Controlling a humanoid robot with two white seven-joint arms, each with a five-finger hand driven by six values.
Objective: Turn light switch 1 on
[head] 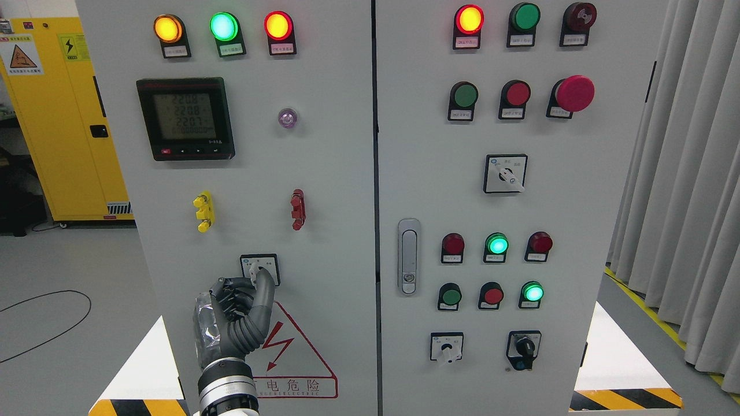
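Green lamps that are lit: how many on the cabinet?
3: left door, top row's middle lamp; right door, lower lamp row's middle and right end of the row beneath. None appears hidden.

Left arm enters at the bottom edge, left of centre, and rises nearly vertically. A banded metallic wrist cuff (227, 386) sits at the base of the left hand (234, 320). The hand is dark grey, with ribbed, segmented fingers; its back, wrapped in a glossy silver covering, faces left. The fingers (231, 293) are curled inward at the top of the palm, while the thumb (263, 300) extends upward along the right side of the hand. Thumb tip and curled fingertips meet in a pinch at the hand's uppermost point.
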